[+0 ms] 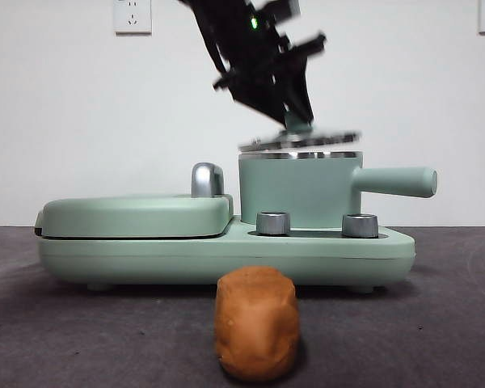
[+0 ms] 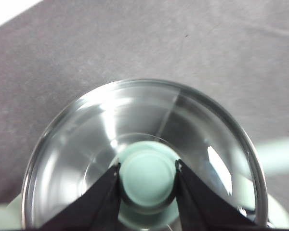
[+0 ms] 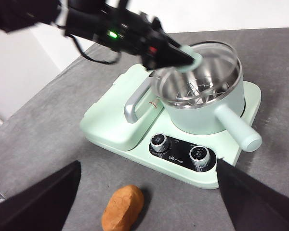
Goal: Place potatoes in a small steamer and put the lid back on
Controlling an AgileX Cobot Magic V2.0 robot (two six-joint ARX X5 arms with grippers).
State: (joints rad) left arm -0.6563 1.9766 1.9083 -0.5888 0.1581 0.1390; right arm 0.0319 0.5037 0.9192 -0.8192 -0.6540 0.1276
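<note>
Front and right wrist views show the left end effector (image 1: 299, 121) clamped on the glass lid's (image 1: 299, 142) knob just above the small steamer (image 1: 299, 190), the potato (image 1: 257, 333) unloaded on the counter (image 1: 65, 331), right end effector (image 3: 149, 202) spread apart.

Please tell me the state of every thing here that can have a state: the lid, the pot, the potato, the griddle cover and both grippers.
Lid: lifted just above the pot, tilted, held by its knob.
Steamer pot: uncovered, on the cooker base; no potato inside.
Potato: on the table in front of the cooker, not held.
Griddle cover: closed.
Left gripper: shut on the lid knob.
Right gripper: open, empty, above the table near the potato.
</note>
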